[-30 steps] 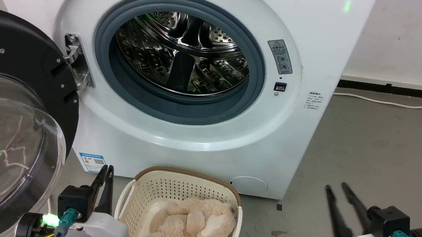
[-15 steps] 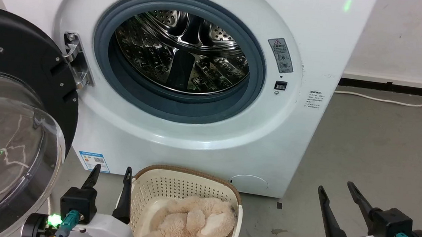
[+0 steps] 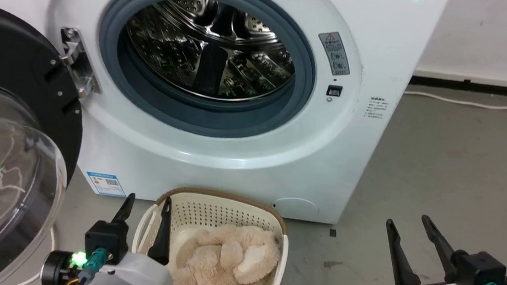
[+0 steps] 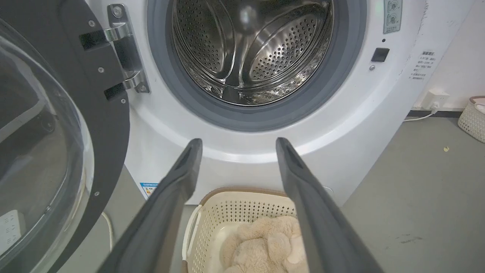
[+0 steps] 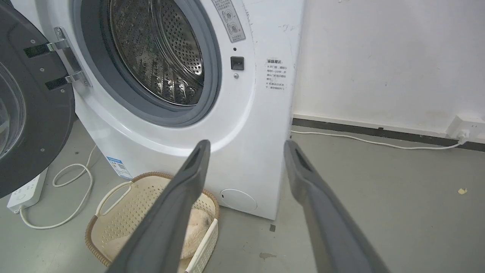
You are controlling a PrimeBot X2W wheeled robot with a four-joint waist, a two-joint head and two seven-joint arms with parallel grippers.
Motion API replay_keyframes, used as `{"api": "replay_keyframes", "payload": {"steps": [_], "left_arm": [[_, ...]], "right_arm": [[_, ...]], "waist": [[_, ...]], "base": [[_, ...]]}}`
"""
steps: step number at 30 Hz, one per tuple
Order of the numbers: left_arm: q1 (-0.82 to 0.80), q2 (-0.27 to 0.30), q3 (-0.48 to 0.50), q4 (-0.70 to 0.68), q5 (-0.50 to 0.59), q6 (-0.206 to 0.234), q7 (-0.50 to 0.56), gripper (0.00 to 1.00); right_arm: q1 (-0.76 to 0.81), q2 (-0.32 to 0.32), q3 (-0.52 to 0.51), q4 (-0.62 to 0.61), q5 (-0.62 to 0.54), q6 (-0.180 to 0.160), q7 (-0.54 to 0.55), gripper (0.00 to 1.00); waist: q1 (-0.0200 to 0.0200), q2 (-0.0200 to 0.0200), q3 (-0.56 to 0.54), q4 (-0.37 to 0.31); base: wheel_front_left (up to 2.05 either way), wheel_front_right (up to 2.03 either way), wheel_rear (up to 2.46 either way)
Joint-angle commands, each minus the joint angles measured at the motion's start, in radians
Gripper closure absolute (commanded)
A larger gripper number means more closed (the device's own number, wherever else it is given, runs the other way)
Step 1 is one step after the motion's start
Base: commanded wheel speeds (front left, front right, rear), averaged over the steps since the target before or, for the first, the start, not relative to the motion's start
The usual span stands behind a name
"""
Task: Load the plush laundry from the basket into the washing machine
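Floor: grey concrete (image 3: 438, 177) below a pale wall, with the white washing machine (image 3: 233, 159) standing on it.
Left gripper (image 3: 148, 199): fingers spread and empty. In the head view they straddle the left rim of the basket (image 3: 226, 196), one finger outside by the white handle and one over the inside. I cannot tell whether either touches the plastic.
Right gripper (image 3: 407, 220): also spread and empty, over bare floor well to the right of the basket.
Plush laundry (image 3: 225, 259): lies curled in the bottom of the basket, near the left gripper's inner finger and not held.
Handling: it looks light, soft and easily squashed. The short fleecy fur would likely slip out of a shallow pinch.
Where to hold: probably a rounded limb or a thick fold of the body, with the fingers pushed deep rather than nipping fur.
Basket position: on the floor just in front of the machine's base, below the opening.
Door (image 3: 4, 162): swung wide to the left.
Drum (image 3: 211, 51): steel and apparently empty.
Risk: loose limbs may hang down and drag on the grey gasket (image 3: 301, 96).
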Motion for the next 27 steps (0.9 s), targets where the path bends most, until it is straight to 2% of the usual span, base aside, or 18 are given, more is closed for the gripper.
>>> {"api": "replay_keyframes", "payload": {"steps": [1, 18, 27], "left_arm": [[-0.027, 0.0, -0.012, 0.017, -0.014, -0.007, -0.012, 0.0], [-0.181, 0.007, -0.081, 0.209, -0.057, -0.041, 0.006, 0.0], [-0.3, 0.013, -0.117, 0.356, -0.088, -0.051, 0.079, 0.0]], "right_arm": [[0.006, 0.0, -0.004, -0.009, 0.016, 0.0, -0.012, 0.0], [-0.017, -0.001, -0.035, -0.037, 0.078, 0.0, -0.046, 0.0], [-0.033, -0.001, -0.064, -0.057, 0.124, 0.0, -0.064, 0.0]], "waist": [[-0.0002, -0.0001, 0.017, -0.008], [-0.0002, -0.0001, 0.144, -0.054], [-0.0002, -0.0001, 0.242, -0.084]], "base": [[0.0, 0.0, 0.0], [0.0, 0.0, 0.0], [0.0, 0.0, 0.0]]}}
